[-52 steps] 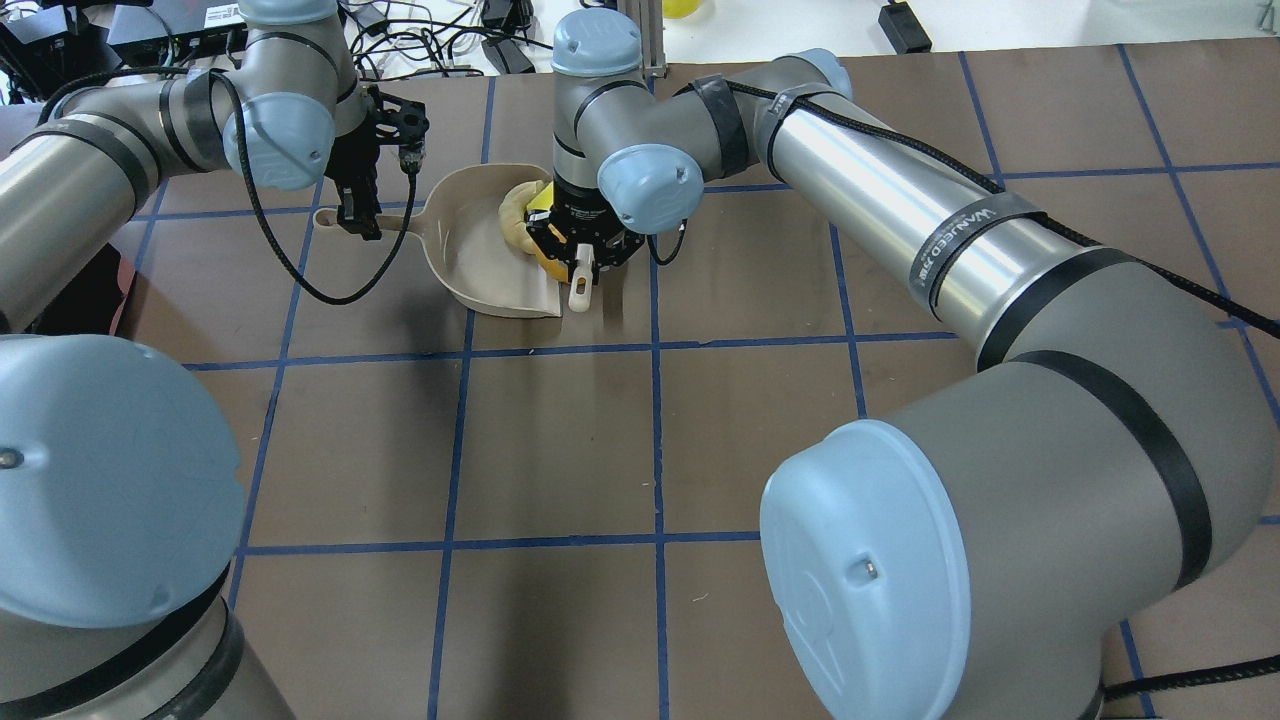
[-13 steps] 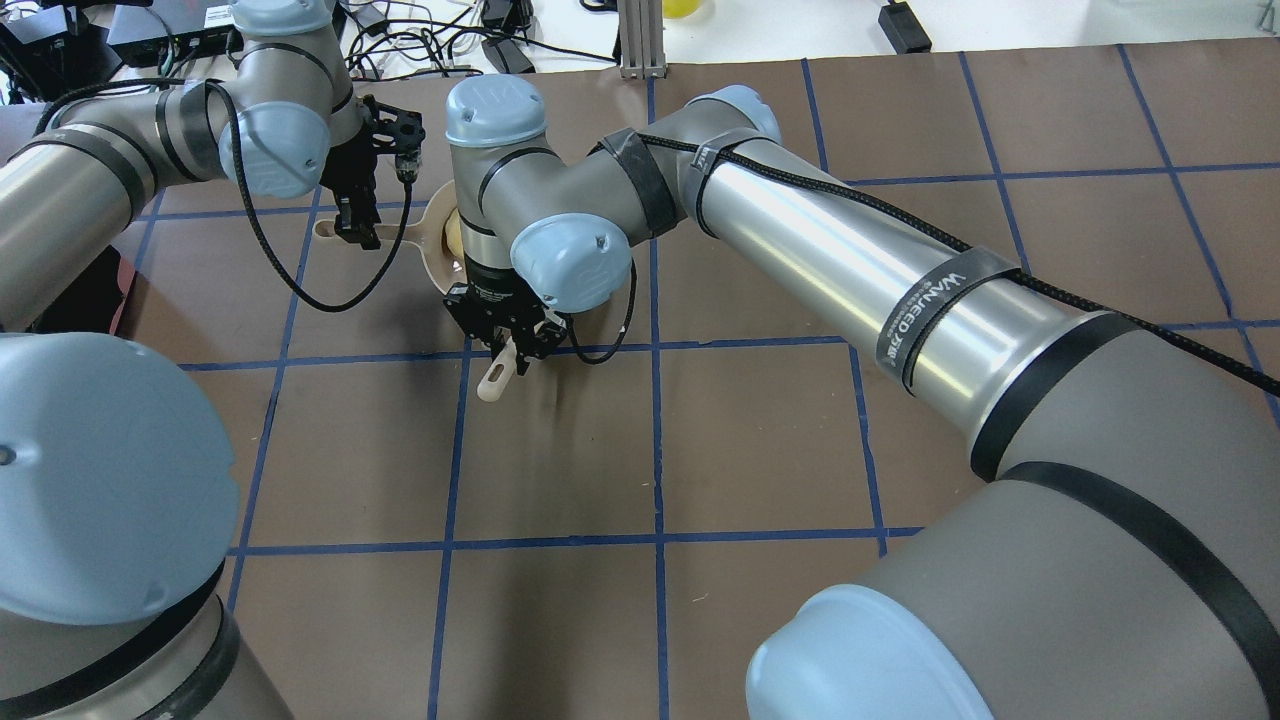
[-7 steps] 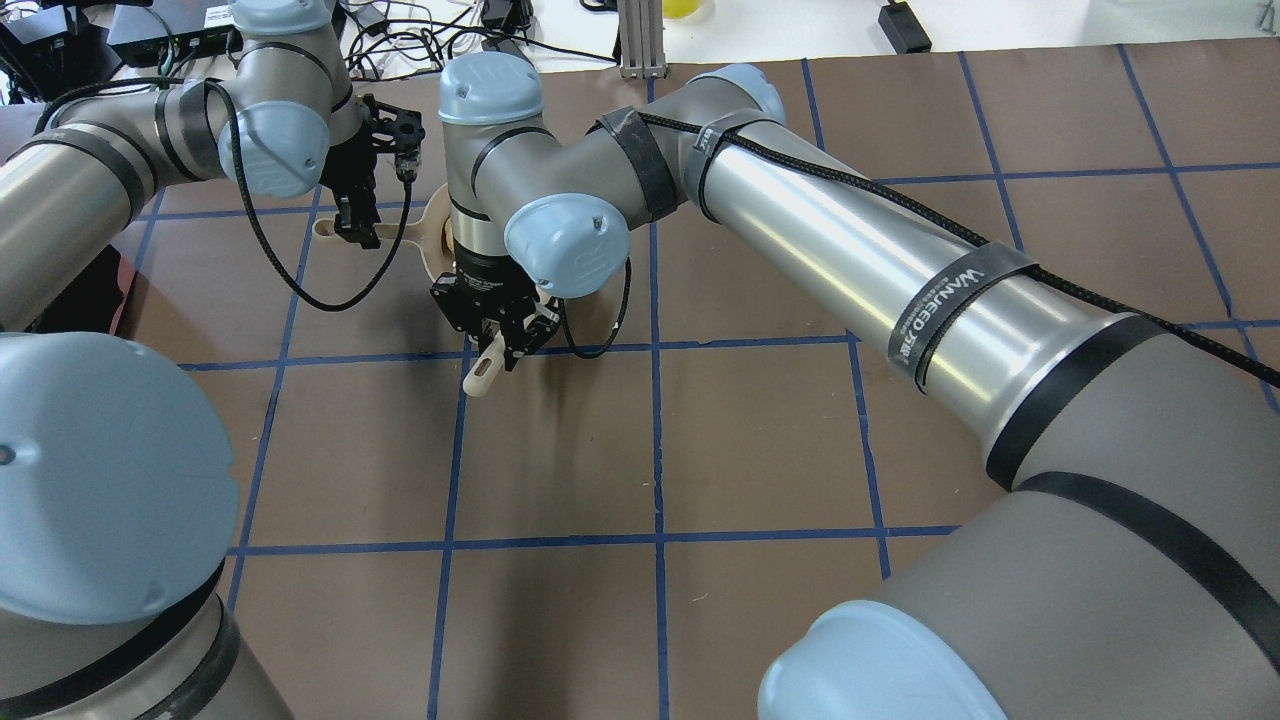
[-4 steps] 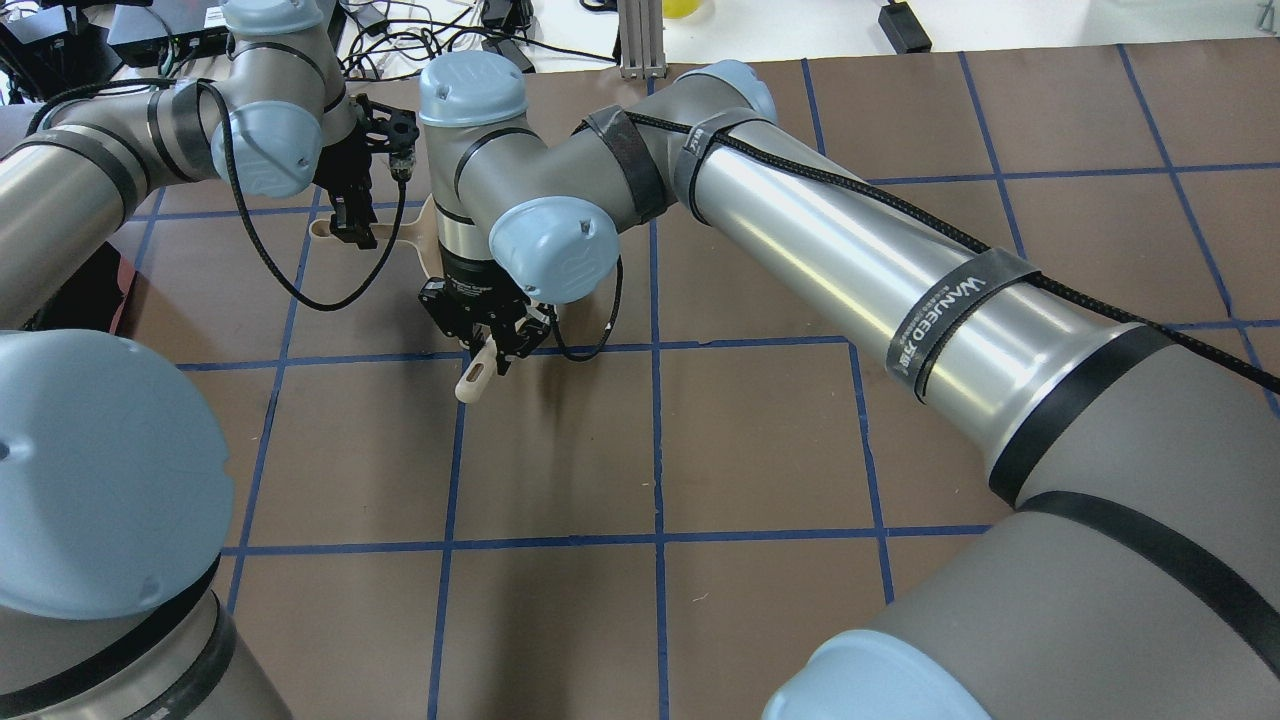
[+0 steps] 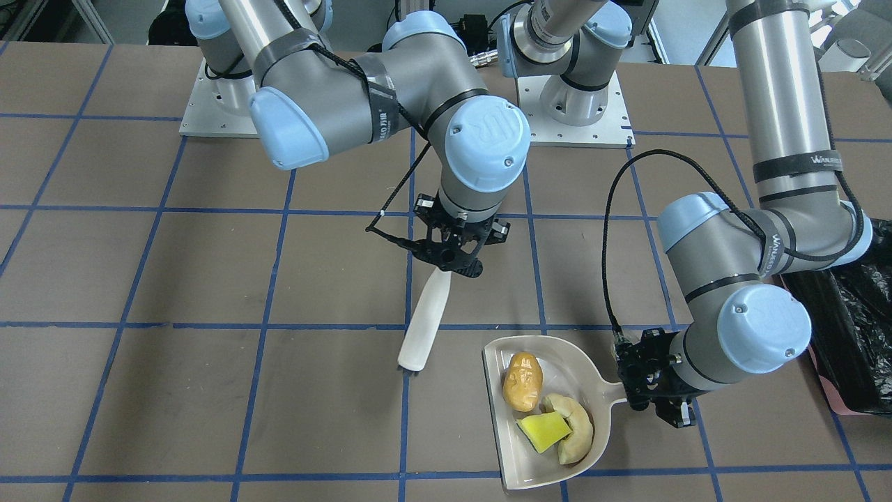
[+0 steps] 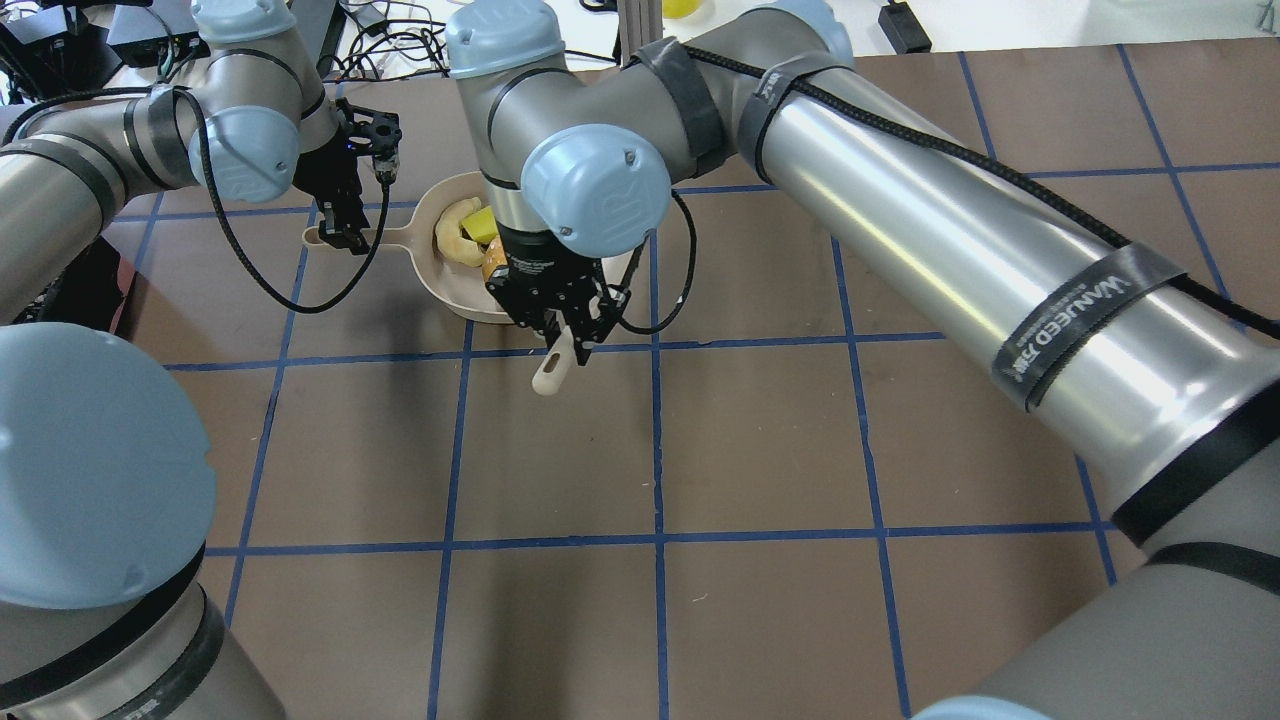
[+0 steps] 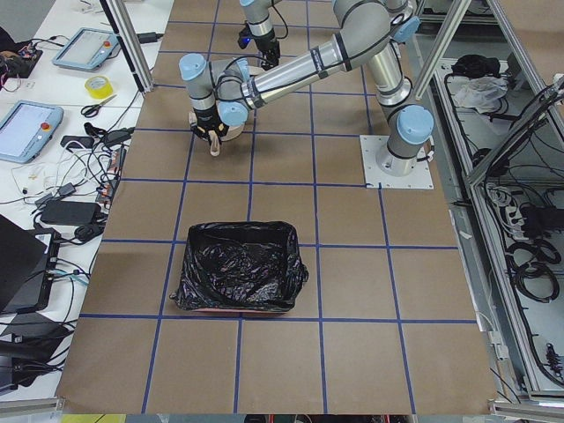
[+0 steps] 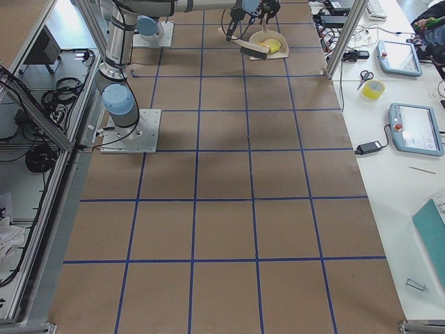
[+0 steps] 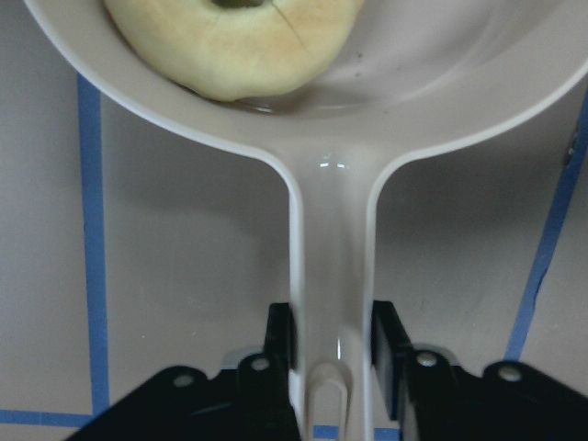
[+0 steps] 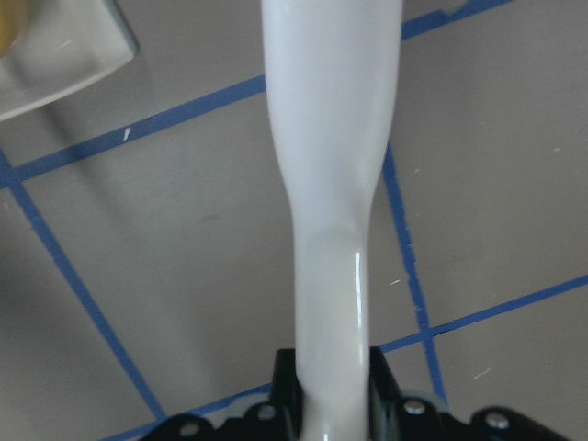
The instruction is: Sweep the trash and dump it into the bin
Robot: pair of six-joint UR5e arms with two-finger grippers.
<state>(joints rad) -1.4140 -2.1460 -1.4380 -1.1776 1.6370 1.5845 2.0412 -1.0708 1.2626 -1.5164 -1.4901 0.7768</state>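
A beige dustpan [image 5: 512, 460] is held above the table and holds the trash: a golden-brown potato lump [image 5: 523, 380], a yellow-and-green sponge wedge [image 5: 543, 431] and a pale crescent slice [image 5: 577, 429]. My left gripper [image 5: 655, 397] is shut on the dustpan's handle [image 9: 331, 257], with the crescent [image 9: 230, 46] just ahead in the left wrist view. My right gripper [image 5: 449, 261] is shut on a white brush [image 5: 424, 321], whose bristle end is in the air beside the pan's open edge. The right wrist view shows the brush handle [image 10: 331, 184]. The bin [image 7: 238, 278], lined with a black bag, stands farther along on my left side.
The bin's black bag [image 5: 854, 335] shows at the right edge of the front view, close to my left arm's elbow. Cables and devices [image 6: 420, 40] lie beyond the table's far edge. The two base plates [image 5: 571, 104] are at the robot side.
My right gripper has carried the brush to the right, off the dustpan, so the trash in the pan shows again. My left gripper has shifted slightly left with the handle.
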